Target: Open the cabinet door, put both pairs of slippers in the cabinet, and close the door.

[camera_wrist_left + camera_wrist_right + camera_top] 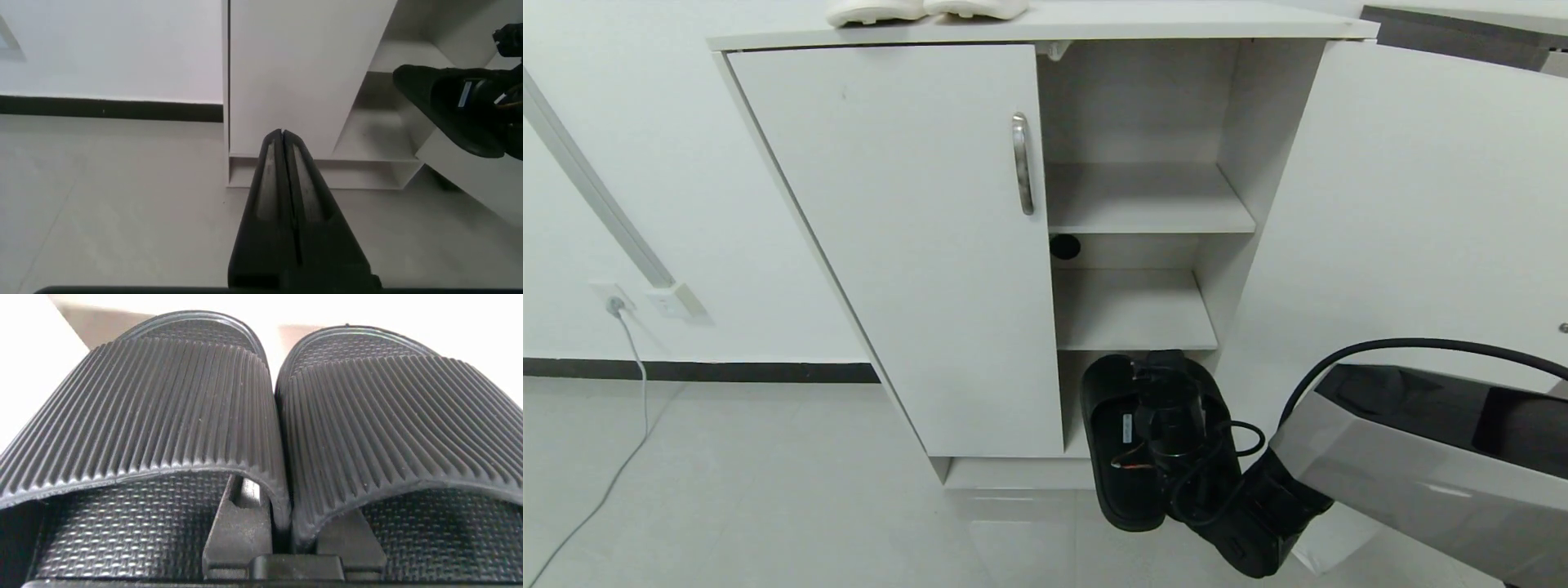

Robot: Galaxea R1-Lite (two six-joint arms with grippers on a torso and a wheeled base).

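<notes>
From the head view, the right gripper [1168,420] clamps the black slippers [1123,445] at the mouth of the cabinet [1143,200], whose right door [1405,204] stands open. The bottom compartment lies straight ahead of the jaws, and the pair's long axis points into it. The white slippers [923,8] sit on the cabinet top, well above. In the left wrist view, the left gripper [282,163] is closed on nothing, with the black slippers [458,98] off to one side, so the right arm is nearer. In the right wrist view, the fingers [237,531] pinch the touching inner walls of the black slippers [188,408], toes forward.
</notes>
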